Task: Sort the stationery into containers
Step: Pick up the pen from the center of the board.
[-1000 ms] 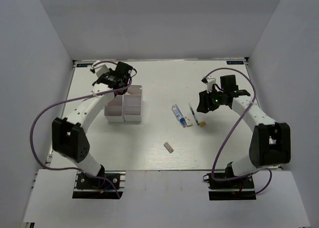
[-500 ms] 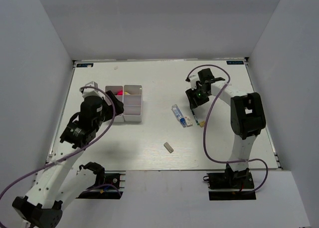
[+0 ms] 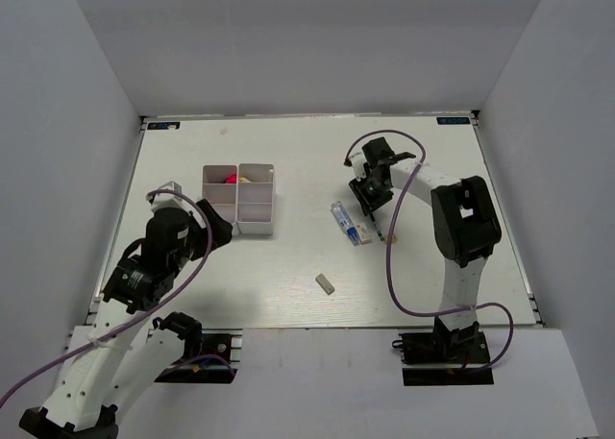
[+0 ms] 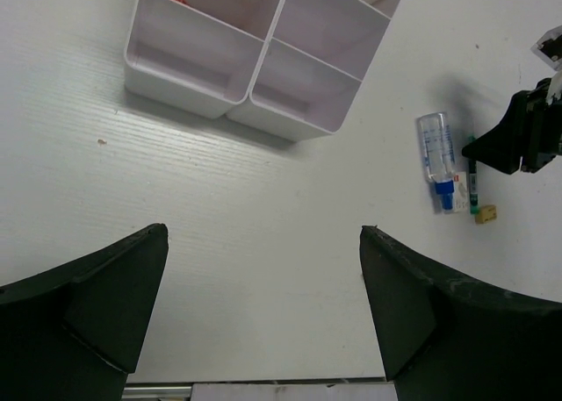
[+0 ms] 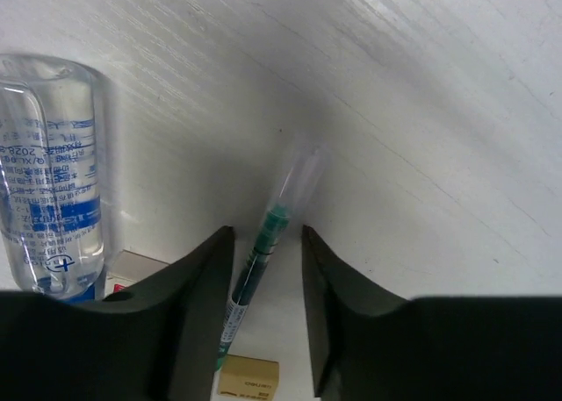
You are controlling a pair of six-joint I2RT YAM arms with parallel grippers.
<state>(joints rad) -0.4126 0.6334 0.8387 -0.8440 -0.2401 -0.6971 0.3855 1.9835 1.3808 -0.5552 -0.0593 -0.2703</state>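
1 organizer (image 3: 256, 227), 1 tube (image 4: 433, 142), 1 green pen (image 5: 259, 265), 1 grey eraser (image 3: 326, 283), 1 tan eraser (image 4: 486, 213) (2 erasers total).

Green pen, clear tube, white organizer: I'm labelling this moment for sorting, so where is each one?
green pen (image 5: 262, 254), right wrist view, middle of the barrel.
clear tube (image 5: 53, 155), right wrist view, printed label on its body.
white organizer (image 3: 256, 228), top external view, near outer wall.

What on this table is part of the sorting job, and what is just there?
Part of the job:
white organizer
green pen
clear blue-capped tube
grey eraser
small tan eraser
pink item in a far compartment

Just there:
purple cables
table
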